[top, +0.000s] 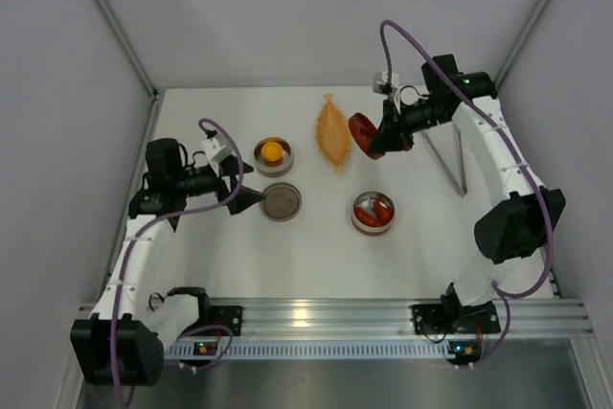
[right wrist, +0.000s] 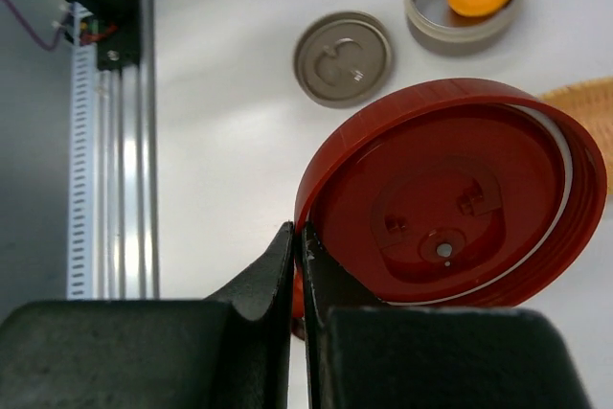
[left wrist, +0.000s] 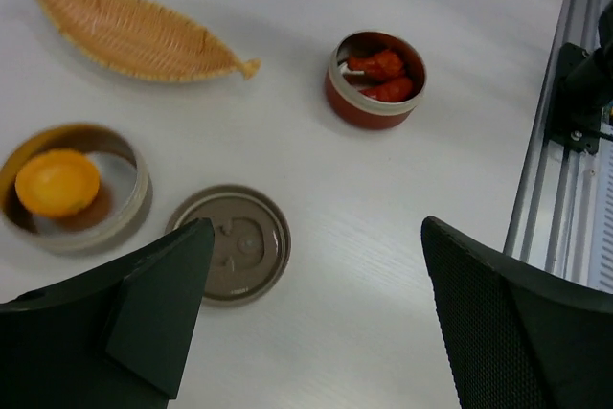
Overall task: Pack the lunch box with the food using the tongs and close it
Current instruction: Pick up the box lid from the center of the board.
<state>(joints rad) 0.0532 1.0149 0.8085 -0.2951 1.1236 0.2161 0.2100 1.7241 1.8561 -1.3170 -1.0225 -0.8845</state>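
The lunch box stands in parts. A steel tin point(top: 273, 152) holds an orange-yellow piece of food point(left wrist: 57, 182). Its flat grey lid point(top: 282, 201) lies in front of it. A red tin point(top: 373, 211) holds red food point(left wrist: 383, 74). My left gripper point(top: 251, 196) is open just left of the grey lid point(left wrist: 230, 244), well above the table, holding nothing. My right gripper point(right wrist: 299, 237) is shut on the rim of a red lid point(right wrist: 450, 198), which it holds on edge above the table beside the orange dish point(top: 332, 131). The tongs point(top: 450, 160) lie at the right.
The woven orange leaf-shaped dish point(left wrist: 129, 31) lies at the back centre with nothing in it. The aluminium rail point(top: 326, 318) runs along the near edge. Grey walls close in the table on the left, the back and the right.
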